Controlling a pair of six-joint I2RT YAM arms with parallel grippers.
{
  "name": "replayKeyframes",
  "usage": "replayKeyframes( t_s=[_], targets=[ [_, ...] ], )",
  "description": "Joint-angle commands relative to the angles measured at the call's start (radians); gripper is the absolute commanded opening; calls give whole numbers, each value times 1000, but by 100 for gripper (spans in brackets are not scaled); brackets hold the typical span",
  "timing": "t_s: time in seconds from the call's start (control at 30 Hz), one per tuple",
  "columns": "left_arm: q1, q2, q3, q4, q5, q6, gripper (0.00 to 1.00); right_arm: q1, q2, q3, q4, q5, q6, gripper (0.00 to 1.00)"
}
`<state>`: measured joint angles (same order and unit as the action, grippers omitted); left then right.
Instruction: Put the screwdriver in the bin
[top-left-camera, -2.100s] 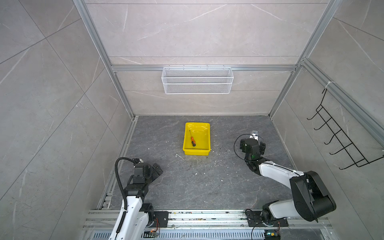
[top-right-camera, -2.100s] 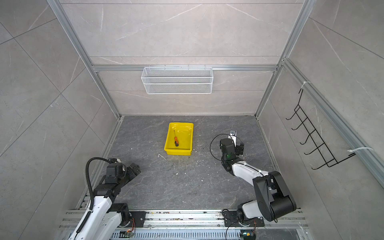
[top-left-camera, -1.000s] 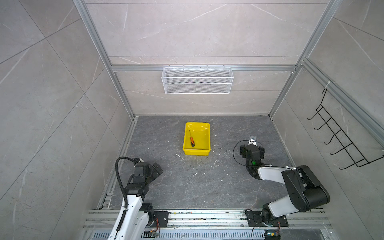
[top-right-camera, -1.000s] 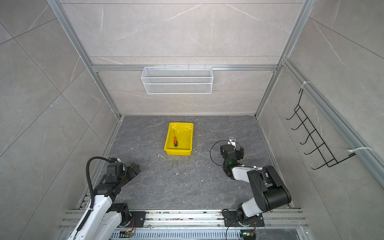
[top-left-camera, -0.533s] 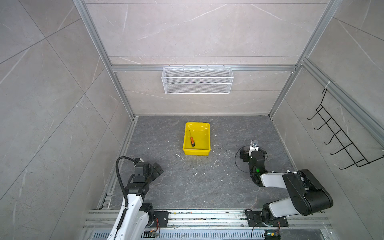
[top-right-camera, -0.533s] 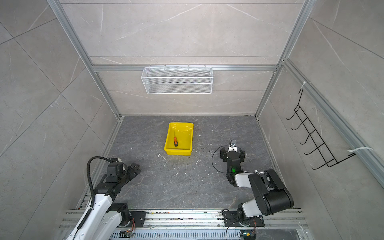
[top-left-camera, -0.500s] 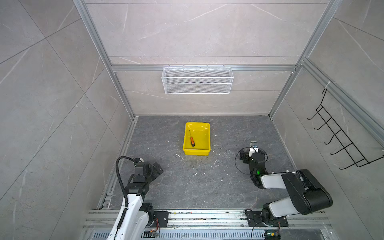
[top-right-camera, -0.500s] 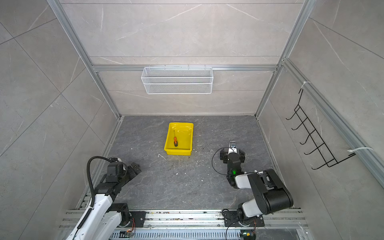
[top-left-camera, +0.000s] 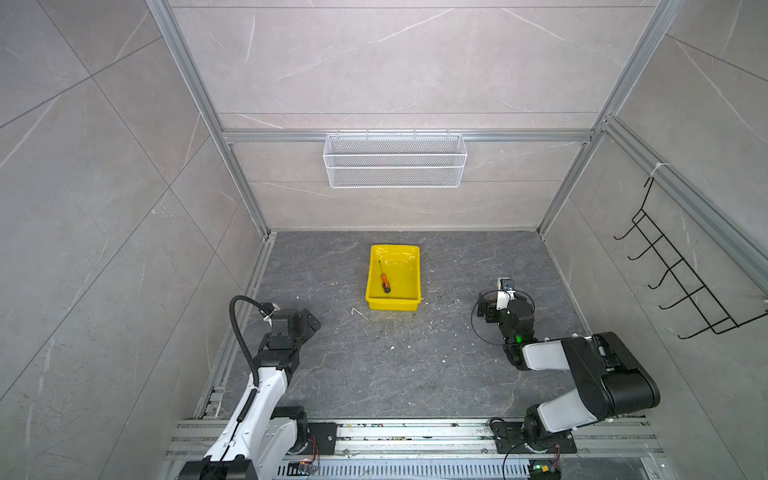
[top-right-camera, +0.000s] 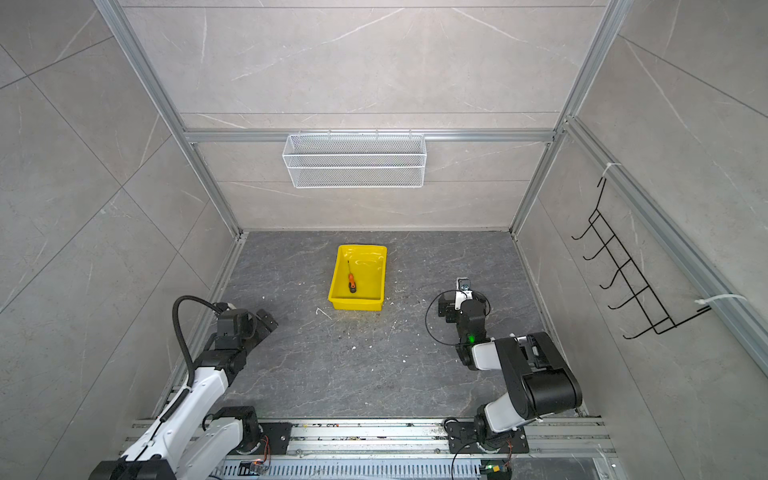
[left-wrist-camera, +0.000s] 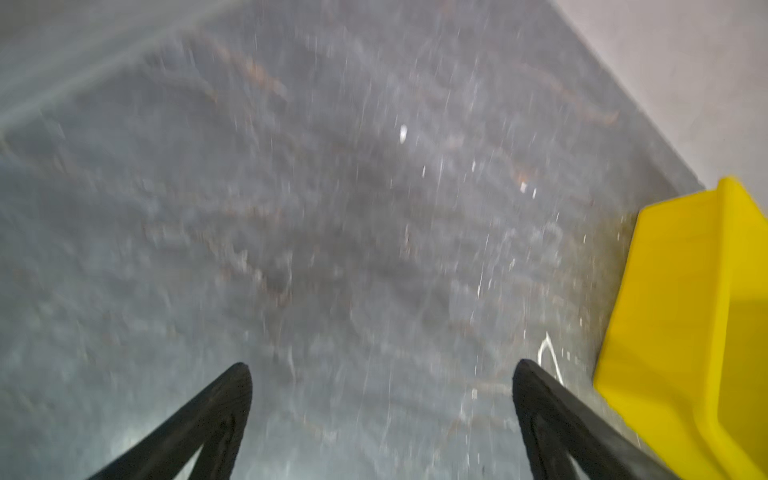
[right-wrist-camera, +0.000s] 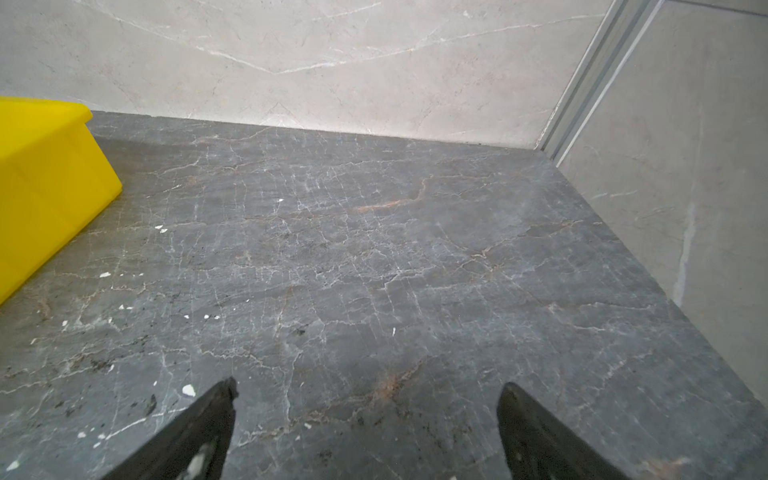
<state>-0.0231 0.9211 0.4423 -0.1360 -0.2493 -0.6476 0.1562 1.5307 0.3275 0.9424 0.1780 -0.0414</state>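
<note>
The yellow bin (top-left-camera: 401, 270) (top-right-camera: 370, 270) stands on the dark stone floor near the middle back. Inside it, by the left wall, lies the orange-handled screwdriver (top-left-camera: 384, 282) (top-right-camera: 351, 282), shaft pointing to the back. My left gripper (top-left-camera: 308, 325) (top-right-camera: 266, 321) (left-wrist-camera: 382, 365) is open and empty, low at the front left, with the bin (left-wrist-camera: 685, 311) off to its side. My right gripper (top-left-camera: 494, 301) (top-right-camera: 451, 304) (right-wrist-camera: 368, 384) is open and empty over bare floor, to the right of the bin (right-wrist-camera: 41, 178).
A white wire-mesh basket (top-left-camera: 395, 162) hangs on the back wall. A black hook rack (top-left-camera: 681, 282) is fixed to the right wall. A small white bent scrap (top-left-camera: 358, 312) and white flecks lie on the floor in front of the bin.
The right arm has folded back, its gripper drawing a little toward the front and staying open. The screwdriver lies unmoved in the bin. The left arm has shifted a little toward the back.
</note>
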Motion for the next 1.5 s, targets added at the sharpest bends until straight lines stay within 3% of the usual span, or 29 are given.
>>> replayKeyframes(
  t_s=[0.0,0.23,0.3,0.37,0.63,1.03,1.2,1.27,1.47],
  targets=[
    [-5,94,37,259,-175,170,100,-13,-12,23,-46,-41,21,99],
    [-27,359,95,462,-204,438,100,-16,-12,25,-49,-49,23,99],
    [-35,375,110,457,-187,502,100,-18,-12,26,-51,-50,22,99],
    [-37,381,61,579,-189,576,100,-20,-12,27,-52,-53,23,99],
    [-36,535,-104,1029,-174,647,100,-20,-13,27,-51,-55,23,99],
    [-34,522,-127,1033,-110,647,100,-21,-12,28,-54,-59,24,99],
    [-42,622,-192,1276,-76,695,100,-21,-12,27,-55,-59,24,99],
    [-42,580,-172,1160,-57,676,100,-22,-12,28,-54,-59,24,99],
    [-10,589,-121,1075,-12,660,100,-22,-12,28,-54,-58,25,99]
  ],
)
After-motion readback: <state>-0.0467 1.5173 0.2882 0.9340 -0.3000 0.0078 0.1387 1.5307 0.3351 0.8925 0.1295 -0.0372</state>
